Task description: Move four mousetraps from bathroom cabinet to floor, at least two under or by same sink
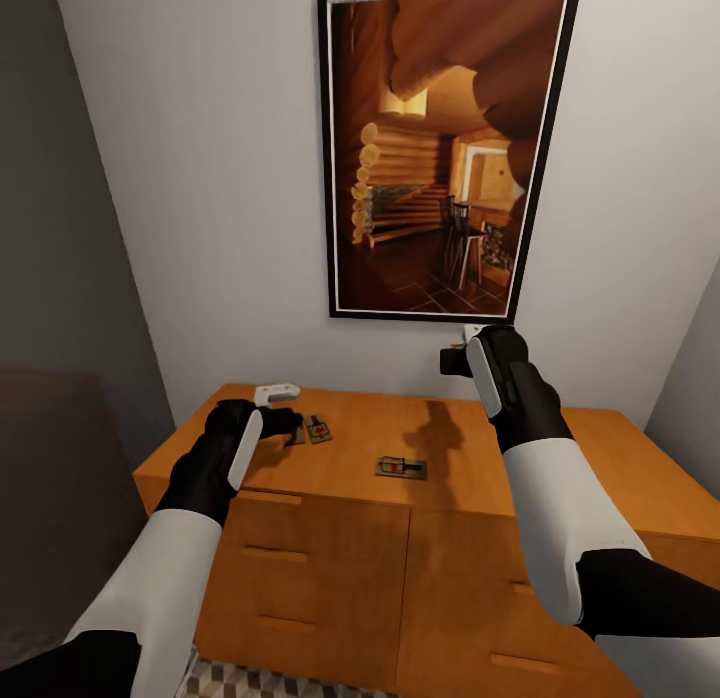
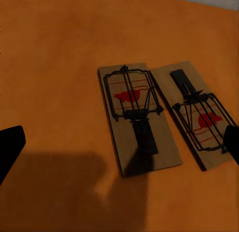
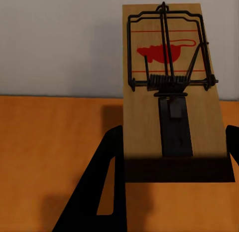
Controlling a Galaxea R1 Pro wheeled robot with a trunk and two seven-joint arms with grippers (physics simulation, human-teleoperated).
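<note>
The right gripper [image 3: 172, 157] clamps one mousetrap [image 3: 172, 82] above the cabinet [image 1: 470, 448] top. The left gripper [image 2: 119, 144], fingers spread, hovers over two adjacent traps [image 2: 137, 115]; another [image 1: 401, 467] lies mid-top, clear around.

1. The light was soft and even on the white wall [image 1: 200, 178].
2. The left side of the room looked dim and gray.
3. The right arm [image 1: 540, 448] threw a dark shadow on the cabinet [image 1: 480, 498] top.
4. A big soft shadow lay beside the mousetraps [image 2: 137, 115].
5. The pictures looked a little blurry, with no glare.
</note>
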